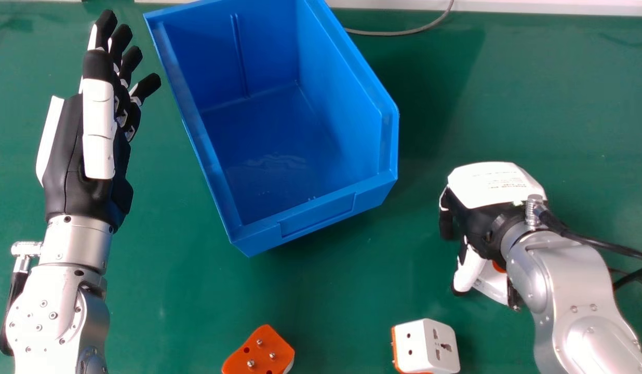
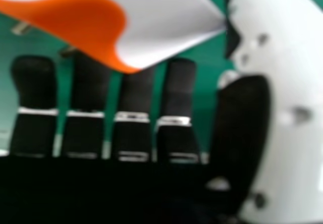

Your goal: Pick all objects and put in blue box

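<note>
- A green tabletop [image 1: 160,291], read here as a clock face in the head view, spreads beneath everything.
- A deep, open blue plastic box [image 1: 279,130] stands on it around 11 o'clock, its inside bare, its narrow front wall facing roughly 5 o'clock.
- The robot's left hand [image 1: 71,156], black and white on a silver forearm, lies between 9 and 10 o'clock, beside the box; its fingers are straight, pointing toward 12, and hold nothing.
- The robot's right hand [image 1: 474,221] is at 3 o'clock, palm down over an adaptor. Its fingers look bent and a little apart, the thumb set off from them — whether they touch the piece, the observer cannot tell.
- That white and orange plug adaptor [image 1: 492,288] with metal pins shows around 4 o'clock, partly covered, between thumb and fingers.
- An orange-faced plug adaptor [image 1: 269,348] lies between 6 and 7 o'clock, pins up, well apart from the others.
- A boxy white socket adaptor [image 1: 417,345] with an orange base rests at 5 o'clock — socket holes showing.
- A thin grey cable [image 1: 404,32] curves near 1 o'clock, behind the box.
</note>
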Controlling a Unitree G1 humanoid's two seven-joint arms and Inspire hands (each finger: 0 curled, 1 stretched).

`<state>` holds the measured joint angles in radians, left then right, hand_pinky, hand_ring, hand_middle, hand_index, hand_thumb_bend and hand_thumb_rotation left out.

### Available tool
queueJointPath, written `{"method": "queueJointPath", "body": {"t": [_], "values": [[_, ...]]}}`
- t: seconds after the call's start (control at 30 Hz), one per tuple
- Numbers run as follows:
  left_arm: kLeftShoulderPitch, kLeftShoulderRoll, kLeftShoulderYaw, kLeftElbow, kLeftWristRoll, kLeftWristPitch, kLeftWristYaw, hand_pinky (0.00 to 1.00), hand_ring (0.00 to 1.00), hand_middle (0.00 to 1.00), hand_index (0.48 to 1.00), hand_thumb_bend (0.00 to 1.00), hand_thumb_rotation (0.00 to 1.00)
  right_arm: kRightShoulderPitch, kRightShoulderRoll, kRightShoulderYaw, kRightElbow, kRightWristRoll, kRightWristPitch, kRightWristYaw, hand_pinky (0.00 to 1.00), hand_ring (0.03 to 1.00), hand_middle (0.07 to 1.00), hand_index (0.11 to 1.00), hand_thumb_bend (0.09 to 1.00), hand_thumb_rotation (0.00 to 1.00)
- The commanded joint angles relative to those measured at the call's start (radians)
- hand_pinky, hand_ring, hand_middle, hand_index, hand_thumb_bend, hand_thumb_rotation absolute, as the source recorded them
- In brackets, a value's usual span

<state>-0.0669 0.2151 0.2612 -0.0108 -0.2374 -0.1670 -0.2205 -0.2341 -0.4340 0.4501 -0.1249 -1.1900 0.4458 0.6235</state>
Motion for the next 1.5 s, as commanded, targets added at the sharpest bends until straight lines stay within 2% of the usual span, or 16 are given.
{"method": "queueJointPath", "body": {"t": [0.0, 0.3, 0.47, 0.57, 0.67, 0.87, 1.03, 1.17, 1.2, 1.3, 1.33, 1.47], "values": [[-0.013, 0.01, 0.009, -0.019, -0.013, -0.014, -0.007, 0.92, 0.98, 1.0, 0.989, 0.8, 1.0, 0.004, 0.003, -0.032, -0.021, 0.012, -0.014, -0.063, 0.22, 0.326, 0.505, 0.537, 0.569, 0.02], [-0.011, 0.009, 0.007, -0.024, -0.01, -0.011, -0.004, 0.92, 0.99, 1.0, 0.989, 0.81, 1.0, 0.034, 0.016, -0.058, -0.042, 0.032, -0.058, -0.256, 0.22, 0.324, 0.463, 0.536, 0.544, 0.01], [-0.012, 0.009, 0.007, -0.025, -0.015, -0.008, -0.007, 0.92, 0.98, 1.0, 0.988, 0.81, 1.0, 0.056, 0.024, -0.088, -0.048, 0.1, -0.132, -0.39, 0.22, 0.317, 0.457, 0.528, 0.54, 0.01], [-0.011, 0.01, 0.007, -0.026, -0.015, -0.008, -0.009, 0.92, 0.98, 0.99, 0.987, 0.81, 1.0, 0.064, 0.024, -0.1, -0.051, 0.121, -0.153, -0.426, 0.22, 0.313, 0.452, 0.522, 0.536, 0.01], [-0.009, 0.011, 0.009, -0.027, -0.019, -0.01, -0.015, 0.92, 0.98, 0.99, 0.987, 0.81, 1.0, 0.067, 0.029, -0.101, -0.055, 0.103, -0.13, -0.425, 0.22, 0.307, 0.454, 0.514, 0.534, 0.0], [-0.005, 0.013, 0.012, -0.033, -0.017, -0.009, -0.018, 0.92, 0.98, 0.99, 0.987, 0.81, 1.0, 0.049, 0.009, -0.074, -0.106, -0.036, 0.003, -0.153, 0.21, 0.298, 0.446, 0.509, 0.531, 0.0], [-0.006, 0.014, 0.015, -0.038, -0.013, -0.002, -0.011, 0.92, 0.98, 0.99, 0.986, 0.81, 1.0, 0.022, 0.001, -0.075, -0.179, -0.154, 0.058, 0.144, 0.22, 0.319, 0.455, 0.506, 0.53, 0.0], [-0.006, 0.013, 0.014, -0.039, -0.012, 0.0, -0.008, 0.92, 0.98, 0.99, 0.986, 0.81, 1.0, 0.001, -0.022, -0.085, -0.209, -0.2, 0.042, 0.315, 0.22, 0.319, 0.455, 0.506, 0.53, 0.0], [-0.006, 0.014, 0.014, -0.04, -0.014, 0.004, -0.009, 0.92, 0.98, 0.99, 0.985, 0.81, 1.0, -0.004, -0.029, -0.088, -0.213, -0.206, 0.034, 0.351, 0.28, 0.403, 0.532, 0.574, 0.617, 0.05], [-0.008, 0.016, 0.015, -0.033, -0.017, -0.002, -0.016, 0.92, 0.98, 0.99, 0.985, 0.81, 1.0, -0.016, -0.048, -0.094, -0.219, -0.218, 0.008, 0.43, 0.28, 0.403, 0.532, 0.574, 0.617, 0.05], [-0.008, 0.015, 0.015, -0.033, -0.017, -0.004, -0.016, 0.92, 0.98, 0.99, 0.985, 0.81, 1.0, -0.019, -0.052, -0.094, -0.219, -0.224, 0.0, 0.449, 0.37, 0.511, 0.623, 0.654, 0.694, 0.1], [-0.009, 0.015, 0.016, -0.032, -0.015, -0.003, -0.016, 0.92, 0.98, 0.99, 0.985, 0.81, 1.0, -0.021, -0.057, -0.101, -0.226, -0.234, -0.026, 0.482, 0.37, 0.511, 0.623, 0.654, 0.694, 0.1]]}}
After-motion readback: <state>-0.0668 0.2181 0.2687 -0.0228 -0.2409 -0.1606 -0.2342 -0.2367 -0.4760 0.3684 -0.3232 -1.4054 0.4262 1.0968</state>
